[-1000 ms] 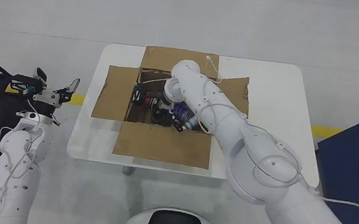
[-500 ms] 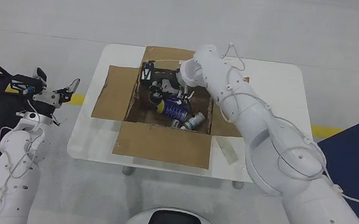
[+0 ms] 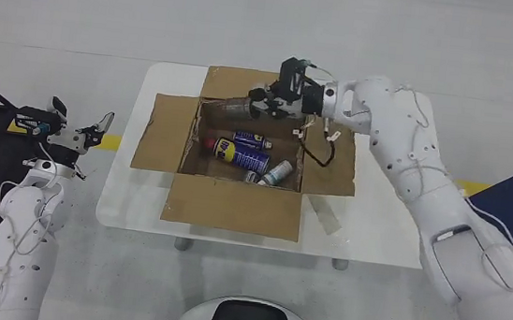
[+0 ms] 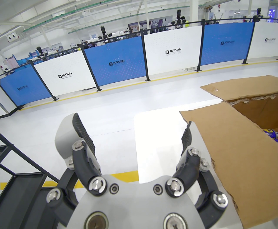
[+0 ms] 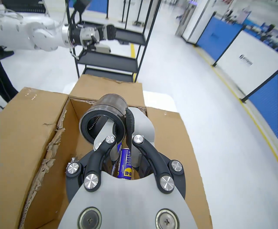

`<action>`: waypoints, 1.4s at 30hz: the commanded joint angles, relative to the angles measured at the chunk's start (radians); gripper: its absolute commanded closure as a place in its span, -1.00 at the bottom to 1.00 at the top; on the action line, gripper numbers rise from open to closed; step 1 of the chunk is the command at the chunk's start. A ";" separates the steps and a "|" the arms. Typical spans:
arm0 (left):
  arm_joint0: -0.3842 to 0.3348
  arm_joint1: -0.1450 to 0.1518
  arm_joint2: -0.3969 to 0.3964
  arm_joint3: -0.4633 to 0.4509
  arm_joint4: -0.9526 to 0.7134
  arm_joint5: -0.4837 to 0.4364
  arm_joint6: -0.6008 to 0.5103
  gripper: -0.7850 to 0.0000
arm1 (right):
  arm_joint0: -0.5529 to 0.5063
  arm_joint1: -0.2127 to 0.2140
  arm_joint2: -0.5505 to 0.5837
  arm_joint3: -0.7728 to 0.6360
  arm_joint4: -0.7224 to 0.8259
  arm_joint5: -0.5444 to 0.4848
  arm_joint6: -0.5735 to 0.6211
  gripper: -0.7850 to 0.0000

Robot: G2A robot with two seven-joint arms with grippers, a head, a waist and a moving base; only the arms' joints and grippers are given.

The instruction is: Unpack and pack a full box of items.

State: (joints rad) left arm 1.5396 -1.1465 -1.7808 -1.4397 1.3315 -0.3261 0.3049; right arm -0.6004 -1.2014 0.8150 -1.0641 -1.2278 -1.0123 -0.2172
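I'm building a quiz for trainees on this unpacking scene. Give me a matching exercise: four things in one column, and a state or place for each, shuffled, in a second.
Things
1. left hand
2. right hand
3. blue can
4. box

States or places
A. lying inside the box
B. shut on a cylinder, above the box
C. open, beside the table, over the floor
D. on the table, flaps spread open

Pairs: 1-C, 2-B, 3-A, 4-D

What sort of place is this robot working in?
Probably a factory or industrial test hall: blue and white partition panels fence the area, there is a yellow floor line, and a black metal shelf rack stands near the white table.
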 commanded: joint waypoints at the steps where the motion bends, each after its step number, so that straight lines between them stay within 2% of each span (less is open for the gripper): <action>1: 0.000 0.000 0.000 0.000 0.000 0.000 0.000 -1.00 | -0.132 0.065 0.138 -0.163 0.010 0.000 0.014 1.00; 3: 0.000 0.000 0.000 0.000 0.000 0.000 0.000 -1.00 | -0.237 0.107 0.228 -0.284 0.048 0.000 0.045 1.00; 4: 0.000 0.000 0.000 0.000 0.000 0.000 0.000 -1.00 | -0.251 0.112 0.234 -0.303 0.056 0.000 0.054 1.00; 15: 0.000 0.000 0.000 0.000 0.000 0.000 0.000 -1.00 | -0.262 0.113 0.243 -0.302 0.085 0.009 0.044 1.00; 23: 0.000 0.000 0.000 0.000 0.000 0.000 0.000 -1.00 | -0.345 0.168 0.490 -0.167 0.202 0.000 0.031 1.00; 29: 0.000 0.000 0.000 0.000 0.000 0.000 0.000 -1.00 | -0.437 0.207 0.658 -0.098 0.222 0.024 0.057 1.00; 33: 0.000 0.000 0.000 0.000 0.000 0.000 0.000 -1.00 | -0.478 0.230 0.741 -0.060 0.200 0.092 0.173 1.00; 36: 0.000 0.000 0.000 0.000 0.000 0.000 0.000 -1.00 | -0.497 0.243 0.790 -0.030 0.239 0.141 0.291 1.00; 39: 0.000 0.000 0.000 0.000 0.000 0.000 0.000 -1.00 | -0.511 0.254 0.829 -0.019 0.279 0.199 0.420 1.00; 42: 0.000 0.000 0.000 0.000 0.000 0.000 0.000 -1.00 | -0.515 0.265 0.844 -0.025 0.277 0.292 0.612 1.00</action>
State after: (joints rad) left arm 1.5396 -1.1465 -1.7808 -1.4397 1.3315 -0.3261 0.3049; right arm -1.1165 -0.9393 1.6572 -1.0848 -0.9493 -0.7565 0.3118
